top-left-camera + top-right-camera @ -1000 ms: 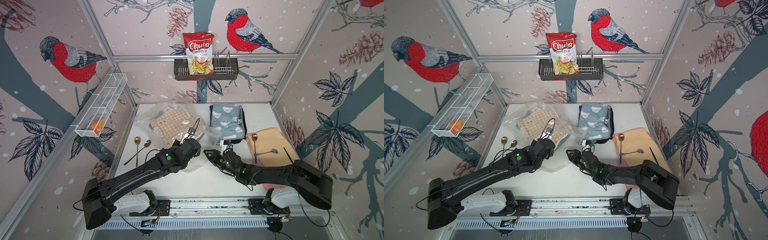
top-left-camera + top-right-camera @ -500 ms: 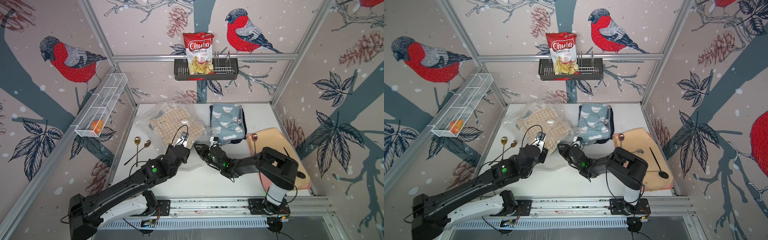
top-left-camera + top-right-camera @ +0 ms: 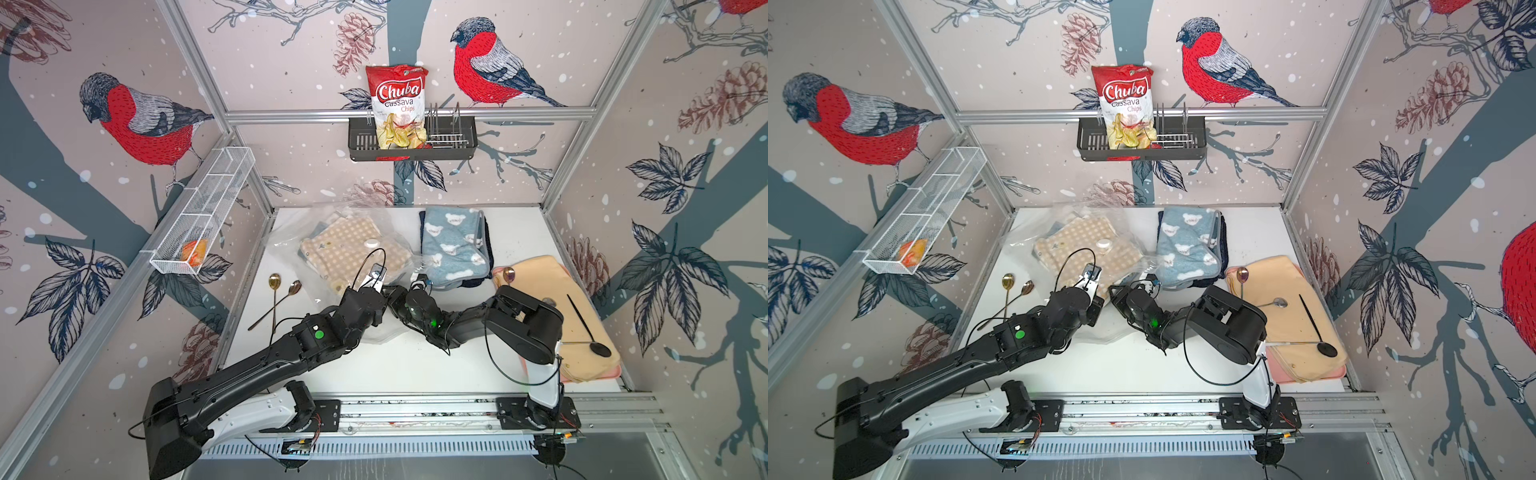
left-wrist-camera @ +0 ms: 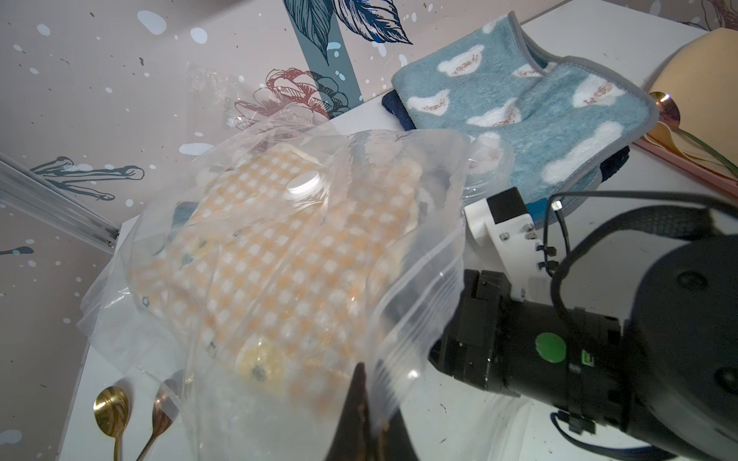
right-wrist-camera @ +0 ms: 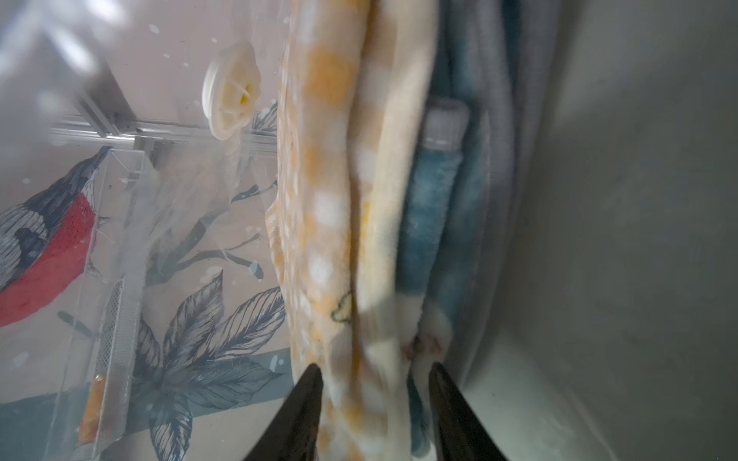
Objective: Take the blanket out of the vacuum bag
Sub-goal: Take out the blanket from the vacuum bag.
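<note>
Blanket (image 5: 331,199) in bag (image 4: 415,255), mid-frame: left gripper (image 4: 363,399) clamps bag edge, right gripper (image 5: 373,369) jaws apart astride blanket; next probably close, pull.

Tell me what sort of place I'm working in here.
Probably a staged robot test cell: aluminium frame lined with bird wallpaper, arms mounted on a rail, household props like a chips bag.

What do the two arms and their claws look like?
The left arm and right arm: glossy black, rounded joints, a white base link, a green dot near the wrist, thin black cables looping outside. The left claw and right claw: two dark, pointed fingers each.
</note>
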`<state>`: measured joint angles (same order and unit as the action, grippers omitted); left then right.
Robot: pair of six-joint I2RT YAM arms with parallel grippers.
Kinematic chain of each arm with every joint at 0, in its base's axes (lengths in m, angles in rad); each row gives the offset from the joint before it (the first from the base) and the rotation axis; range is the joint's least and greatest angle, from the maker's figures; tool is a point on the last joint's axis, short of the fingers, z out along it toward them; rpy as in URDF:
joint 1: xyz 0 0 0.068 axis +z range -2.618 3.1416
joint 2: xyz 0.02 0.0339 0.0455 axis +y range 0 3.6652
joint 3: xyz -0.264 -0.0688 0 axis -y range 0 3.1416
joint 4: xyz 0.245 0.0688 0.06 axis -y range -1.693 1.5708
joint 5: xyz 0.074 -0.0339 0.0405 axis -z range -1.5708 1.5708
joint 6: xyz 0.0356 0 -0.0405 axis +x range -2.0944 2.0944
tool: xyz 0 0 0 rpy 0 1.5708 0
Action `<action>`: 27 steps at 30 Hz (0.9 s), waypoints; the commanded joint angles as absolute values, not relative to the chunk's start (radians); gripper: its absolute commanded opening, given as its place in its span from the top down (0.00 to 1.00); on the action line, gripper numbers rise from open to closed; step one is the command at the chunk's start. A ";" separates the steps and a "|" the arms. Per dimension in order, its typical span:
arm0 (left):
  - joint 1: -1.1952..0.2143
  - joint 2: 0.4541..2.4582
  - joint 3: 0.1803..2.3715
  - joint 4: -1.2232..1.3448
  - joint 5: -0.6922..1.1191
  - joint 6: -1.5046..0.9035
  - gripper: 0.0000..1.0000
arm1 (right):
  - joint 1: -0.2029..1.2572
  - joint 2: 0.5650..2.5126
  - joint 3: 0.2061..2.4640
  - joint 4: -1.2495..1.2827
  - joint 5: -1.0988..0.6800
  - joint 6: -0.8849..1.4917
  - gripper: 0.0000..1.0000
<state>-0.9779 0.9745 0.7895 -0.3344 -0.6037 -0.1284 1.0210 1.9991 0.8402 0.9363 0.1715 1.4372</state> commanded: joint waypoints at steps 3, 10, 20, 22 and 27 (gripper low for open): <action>-0.977 0.971 0.796 -0.317 -0.600 -0.137 0.93 | 1.013 2.036 0.881 0.989 0.109 1.418 0.60; -0.977 0.960 0.792 -0.316 -0.609 -0.137 0.92 | 1.027 2.000 0.887 0.986 0.104 1.383 0.72; -0.977 0.951 0.791 -0.317 -0.626 -0.137 0.91 | 1.035 1.951 0.883 1.007 0.057 1.359 0.74; -0.977 0.948 0.789 -0.316 -0.628 -0.137 0.91 | 1.034 1.938 0.891 1.003 0.055 1.346 0.74; -0.976 0.948 0.790 -0.312 -0.623 -0.137 0.90 | 1.014 1.938 0.928 0.976 0.029 1.328 0.74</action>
<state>-0.9779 0.9497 0.7895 -0.3344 -0.6136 -0.1314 1.0229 1.9408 0.9131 0.9695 0.0551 1.3571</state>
